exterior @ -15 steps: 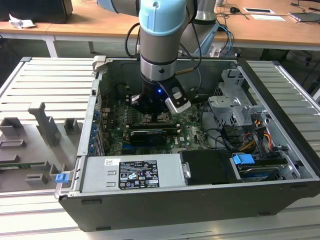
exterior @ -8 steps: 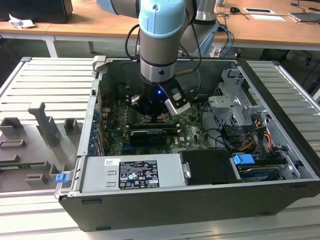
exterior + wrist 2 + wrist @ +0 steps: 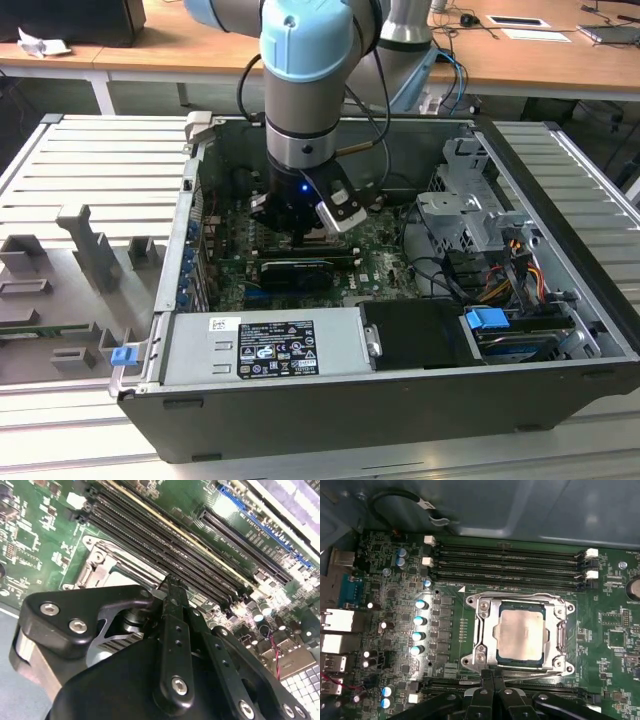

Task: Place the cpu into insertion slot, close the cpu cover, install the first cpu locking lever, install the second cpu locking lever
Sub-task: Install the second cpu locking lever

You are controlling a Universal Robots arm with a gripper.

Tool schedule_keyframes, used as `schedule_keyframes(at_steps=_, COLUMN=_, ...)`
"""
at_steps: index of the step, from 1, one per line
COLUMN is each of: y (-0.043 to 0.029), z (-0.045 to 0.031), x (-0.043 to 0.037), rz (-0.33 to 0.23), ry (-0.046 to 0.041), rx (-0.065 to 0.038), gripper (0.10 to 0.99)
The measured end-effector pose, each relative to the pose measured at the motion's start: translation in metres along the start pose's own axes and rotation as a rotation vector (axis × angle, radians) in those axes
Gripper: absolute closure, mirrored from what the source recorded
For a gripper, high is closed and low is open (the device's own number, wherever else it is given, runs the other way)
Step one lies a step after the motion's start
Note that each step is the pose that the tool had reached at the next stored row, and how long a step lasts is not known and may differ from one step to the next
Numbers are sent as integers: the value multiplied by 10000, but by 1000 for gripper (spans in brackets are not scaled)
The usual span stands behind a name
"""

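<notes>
While the cpu [image 3: 521, 632] lies seated in the insertion slot [image 3: 506, 656], the gripper [image 3: 493, 676] hangs at the socket's edge.
The cpu cover [image 3: 487, 632] is down, framing the chip; the fingers [image 3: 486, 680] are pressed together, holding nothing, their tips just beside the cover's rim.

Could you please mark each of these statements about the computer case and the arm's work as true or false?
1. The cpu sits in the insertion slot. True.
2. The cpu cover stands raised, away from the socket. False: it lies flat, framing the chip.
3. The gripper is at the socket's edge. True.
4. The gripper carries the cpu. False: the chip lies in the socket.
5. The motherboard is blue. False: green.
</notes>
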State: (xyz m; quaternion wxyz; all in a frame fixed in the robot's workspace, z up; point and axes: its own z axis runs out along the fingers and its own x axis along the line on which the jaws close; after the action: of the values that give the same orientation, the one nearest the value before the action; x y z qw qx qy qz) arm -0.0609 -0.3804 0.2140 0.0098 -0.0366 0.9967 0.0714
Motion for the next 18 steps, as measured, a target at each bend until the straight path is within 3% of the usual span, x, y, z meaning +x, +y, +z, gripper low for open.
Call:
schedule_keyframes(at_steps=4, y=-9, z=25, x=42, rz=-17, ry=-13, rx=-143, gripper=980)
schedule_keyframes(at_steps=10, y=-117, z=17, x=110, rz=-16, ry=-82, rx=-631, gripper=980)
schedule_keyframes(at_steps=13, y=-140, z=24, x=173, rz=-25, ry=-130, rx=-795, gripper=980)
schedule_keyframes(at_steps=15, y=-145, z=41, x=179, rz=-29, ry=-145, rx=-848, gripper=980)
schedule_keyframes(at_steps=18, y=-151, z=73, x=204, rz=-35, ry=-202, rx=-1035, gripper=980)
